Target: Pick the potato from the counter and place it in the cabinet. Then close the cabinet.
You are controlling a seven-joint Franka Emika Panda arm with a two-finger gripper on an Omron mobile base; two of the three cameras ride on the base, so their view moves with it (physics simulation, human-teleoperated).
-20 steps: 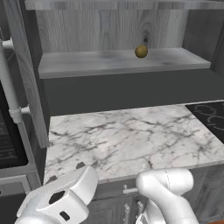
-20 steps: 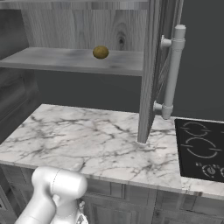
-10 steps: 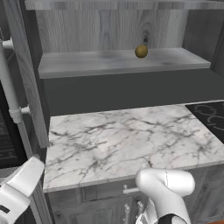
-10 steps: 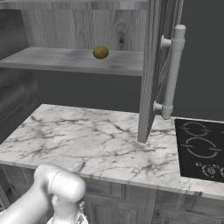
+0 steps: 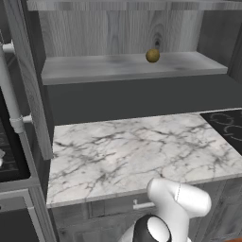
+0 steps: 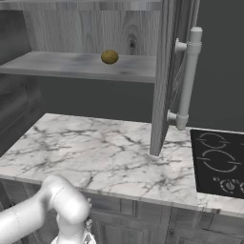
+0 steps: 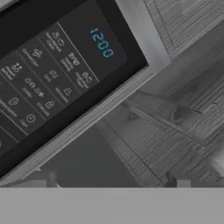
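Observation:
The potato (image 5: 152, 56) (image 6: 109, 57) lies on the grey shelf of the cabinet (image 5: 123, 71) (image 6: 71, 66), near its right half, touching nothing else. Both cabinet doors stand open: the left door (image 5: 28, 80) and the right door (image 6: 164, 76) with its silver bar handle (image 6: 188, 78). The marble counter (image 5: 137, 146) (image 6: 95, 152) below is bare. My arm's elbow (image 5: 179, 201) (image 6: 64, 202) sits low in front of the counter edge. In the hand view my gripper (image 7: 109, 180) faces a dark appliance control panel (image 7: 57, 65); two faint tips show far apart at the bottom, nothing between them.
A black stovetop (image 6: 219, 162) (image 5: 227, 125) adjoins the counter's right end. A dark appliance front (image 5: 9, 156) stands left of the counter, below the open left door's handle (image 5: 12, 94). Grey woodgrain fronts (image 7: 183, 100) lie beside the panel.
My hand has swung out of the left base view's lower left corner, and the arm has folded lower. The potato and both doors have stayed put.

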